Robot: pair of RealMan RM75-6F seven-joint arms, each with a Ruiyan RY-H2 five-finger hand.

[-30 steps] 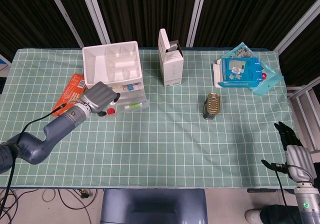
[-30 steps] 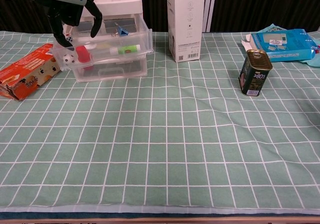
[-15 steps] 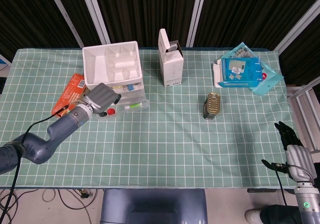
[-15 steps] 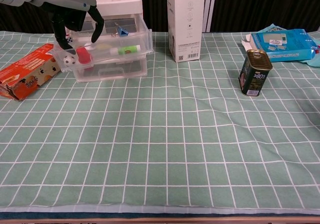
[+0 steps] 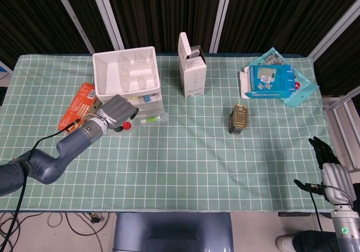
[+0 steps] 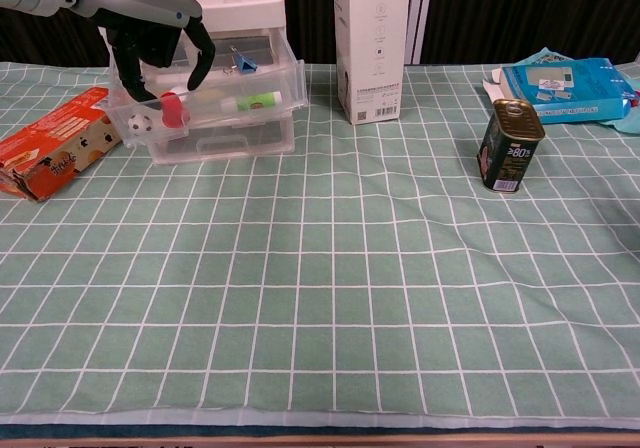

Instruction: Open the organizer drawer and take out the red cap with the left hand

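One can point(image 6: 508, 145), two boxes point(image 6: 371, 43) point(image 6: 55, 140)

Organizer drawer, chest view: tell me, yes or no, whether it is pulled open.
Yes: the upper drawer juts out past the one below, with the red cap lying inside it under the left hand.

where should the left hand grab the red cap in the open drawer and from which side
Pinch the red cap across its sides, coming from above, since the clear drawer walls block it from the front and sides and only the top is open. It sits near the drawer's front left corner beside a small ball, with the left hand above it.
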